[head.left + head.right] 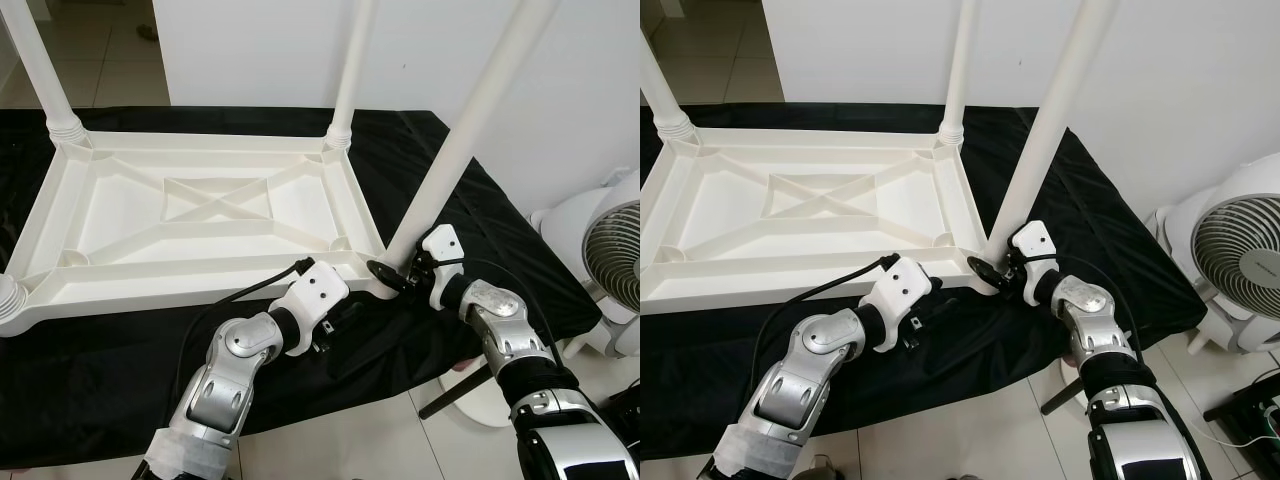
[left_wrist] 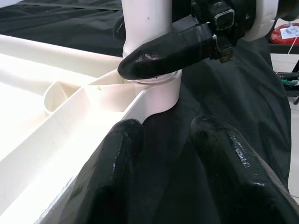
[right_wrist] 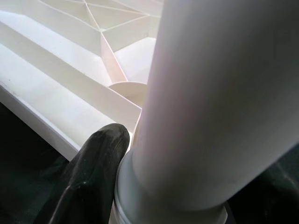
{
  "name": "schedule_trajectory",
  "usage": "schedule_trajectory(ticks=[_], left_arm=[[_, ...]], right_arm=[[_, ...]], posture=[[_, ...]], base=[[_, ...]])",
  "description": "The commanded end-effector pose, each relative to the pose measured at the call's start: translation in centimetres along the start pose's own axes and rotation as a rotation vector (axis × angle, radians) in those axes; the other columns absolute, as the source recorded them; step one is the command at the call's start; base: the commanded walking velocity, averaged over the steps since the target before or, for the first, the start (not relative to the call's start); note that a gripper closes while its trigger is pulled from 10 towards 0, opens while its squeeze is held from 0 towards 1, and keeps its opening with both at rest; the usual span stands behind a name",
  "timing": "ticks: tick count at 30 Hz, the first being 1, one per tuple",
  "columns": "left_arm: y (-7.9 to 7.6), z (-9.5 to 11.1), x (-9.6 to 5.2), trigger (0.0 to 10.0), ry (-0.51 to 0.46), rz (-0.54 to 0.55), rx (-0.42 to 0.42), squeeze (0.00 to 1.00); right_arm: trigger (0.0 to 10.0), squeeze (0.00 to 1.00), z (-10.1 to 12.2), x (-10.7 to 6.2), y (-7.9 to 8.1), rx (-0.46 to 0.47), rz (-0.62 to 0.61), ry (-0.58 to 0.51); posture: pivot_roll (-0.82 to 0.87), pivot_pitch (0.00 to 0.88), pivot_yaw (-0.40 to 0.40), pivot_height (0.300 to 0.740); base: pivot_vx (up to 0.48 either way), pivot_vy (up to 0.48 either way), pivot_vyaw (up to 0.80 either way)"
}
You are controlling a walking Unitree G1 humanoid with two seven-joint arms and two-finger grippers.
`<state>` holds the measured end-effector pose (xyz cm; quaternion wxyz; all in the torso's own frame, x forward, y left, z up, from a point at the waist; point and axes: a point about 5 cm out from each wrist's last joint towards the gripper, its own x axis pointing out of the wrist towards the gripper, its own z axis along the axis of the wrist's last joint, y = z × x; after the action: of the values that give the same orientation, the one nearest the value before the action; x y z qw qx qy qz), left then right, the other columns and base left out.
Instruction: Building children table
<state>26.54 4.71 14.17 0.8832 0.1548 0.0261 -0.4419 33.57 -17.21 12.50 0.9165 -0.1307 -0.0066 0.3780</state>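
1. The white plastic table top (image 1: 200, 225) lies upside down on a black cloth (image 1: 470, 200), its ribbed underside facing up.
2. A white leg (image 1: 470, 120) stands tilted in the top's near right corner socket; two more legs stand in the far left (image 1: 40, 65) and far right (image 1: 350, 70) corners, and a stub sits at the near left corner (image 1: 8, 300).
3. The right gripper (image 1: 392, 275) is clenched around the base of the tilted leg, one black finger (image 3: 91, 163) pressed against its collar.
4. The left gripper (image 2: 161, 140) hovers just beside the same corner, fingers spread and holding nothing, above the cloth at the top's near edge.
5. A white fan (image 1: 620, 270) stands on the tiled floor (image 1: 350, 440), to the right of the table top, beyond the cloth.
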Motion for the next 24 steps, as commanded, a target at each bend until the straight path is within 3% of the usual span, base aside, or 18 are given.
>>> schedule_trajectory(ticks=[1, 4, 5, 8, 15, 17, 19, 24], left_arm=[[-0.1, -0.2, 0.1, 10.0, 0.012, 0.081, -0.005, 0.0], [-0.1, -0.2, 0.1, 10.0, 0.012, 0.081, -0.005, 0.0], [0.0, -0.2, 0.2, 10.0, 0.012, 0.083, -0.007, 0.0], [0.0, -0.2, 0.2, 10.0, 0.012, 0.083, -0.007, 0.0], [-0.2, -0.3, 0.2, 10.0, 0.011, 0.079, -0.009, 0.0], [-0.2, -0.2, 0.4, 10.0, 0.008, 0.075, -0.009, 0.0], [-0.2, -0.1, 0.4, 10.0, 0.006, 0.073, -0.009, 0.0], [-0.4, -0.1, 0.5, 10.0, 0.003, 0.065, -0.01, 0.0]], right_arm=[[7.9, 0.0, -1.4, -0.5, 0.7, 0.036, 0.016, 0.05], [7.9, 0.0, -1.4, -0.5, 0.7, 0.036, 0.016, 0.05], [10.0, 0.0, -1.3, -0.2, 1.2, 0.056, -0.068, 0.054], [10.0, 0.0, -1.3, -0.2, 1.2, 0.056, -0.068, 0.054], [10.0, 0.0, -0.9, 0.7, 3.1, 0.122, -0.225, 0.035], [10.0, 0.0, -0.7, 1.0, 4.1, 0.222, -0.487, 0.038], [10.0, 0.0, -0.5, 0.7, 4.5, 0.244, -0.669, 0.06], [10.0, 0.0, 0.0, 1.2, 5.9, 0.259, -0.683, 0.049]], posture=[[0.08, 0.058, -0.103, 0.74], [0.08, 0.058, -0.103, 0.74], [0.08, 0.06, -0.103, 0.74], [0.08, 0.06, -0.103, 0.74], [0.07, 0.059, -0.1, 0.74], [0.07, 0.055, -0.102, 0.74], [0.06, 0.054, -0.102, 0.74], [0.06, 0.052, -0.102, 0.74]], base=[[0.0, 0.0, 0.0], [0.0, 0.0, 0.0], [0.0, 0.0, 0.0], [0.0, 0.0, 0.0], [0.0, 0.0, 0.0], [0.0, 0.0, 0.0], [0.0, 0.0, 0.0], [0.0, 0.0, 0.0]])
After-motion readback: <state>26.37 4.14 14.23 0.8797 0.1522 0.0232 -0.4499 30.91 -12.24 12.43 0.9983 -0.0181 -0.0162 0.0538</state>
